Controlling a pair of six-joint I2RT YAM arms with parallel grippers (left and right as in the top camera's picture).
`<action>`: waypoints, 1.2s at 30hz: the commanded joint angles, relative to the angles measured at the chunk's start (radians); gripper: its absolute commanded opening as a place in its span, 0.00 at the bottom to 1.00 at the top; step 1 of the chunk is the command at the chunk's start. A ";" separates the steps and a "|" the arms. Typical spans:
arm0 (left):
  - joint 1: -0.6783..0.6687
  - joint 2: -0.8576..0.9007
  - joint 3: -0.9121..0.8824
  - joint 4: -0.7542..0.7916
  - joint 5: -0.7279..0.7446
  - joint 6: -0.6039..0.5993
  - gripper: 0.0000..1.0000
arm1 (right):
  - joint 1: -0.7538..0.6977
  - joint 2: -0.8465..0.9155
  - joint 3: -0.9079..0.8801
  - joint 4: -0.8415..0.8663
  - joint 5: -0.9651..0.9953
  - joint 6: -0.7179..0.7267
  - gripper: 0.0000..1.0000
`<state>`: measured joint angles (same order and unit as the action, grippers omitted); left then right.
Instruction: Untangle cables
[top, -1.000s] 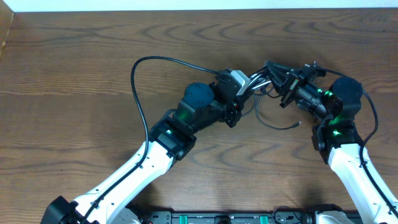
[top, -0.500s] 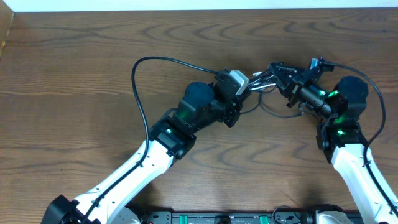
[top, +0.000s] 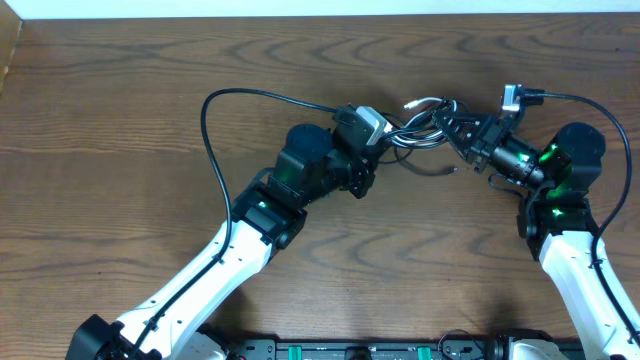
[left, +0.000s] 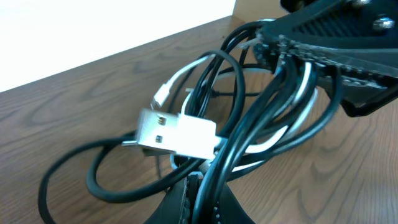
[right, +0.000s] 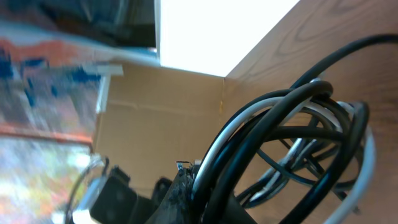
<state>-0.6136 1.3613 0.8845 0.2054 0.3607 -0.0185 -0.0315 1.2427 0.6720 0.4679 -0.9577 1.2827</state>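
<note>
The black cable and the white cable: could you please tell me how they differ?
The black cable is dark and looks thicker; the white cable is pale and thinner. The white cable shows a flat USB plug; the black cable trails a loose end clear of the bundle. Both are looped together in that bundle.

The overhead camera looks straight down on the table (top: 120, 120), while both wrist cameras view the same cable bundle (top: 420, 128) close-up from opposite sides.
</note>
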 joint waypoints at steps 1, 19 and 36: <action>0.053 -0.034 0.010 -0.015 -0.060 0.003 0.08 | -0.056 -0.003 0.002 0.006 -0.032 -0.209 0.01; 0.108 -0.035 0.010 -0.021 -0.060 0.003 0.08 | -0.124 -0.003 0.002 0.007 -0.369 -0.446 0.01; 0.187 -0.035 0.010 -0.021 -0.060 0.003 0.08 | -0.124 -0.003 0.002 0.007 -0.600 -0.581 0.01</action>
<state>-0.5137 1.3441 0.8845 0.1905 0.4614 -0.0025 -0.1177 1.2491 0.6720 0.4679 -1.4376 0.7567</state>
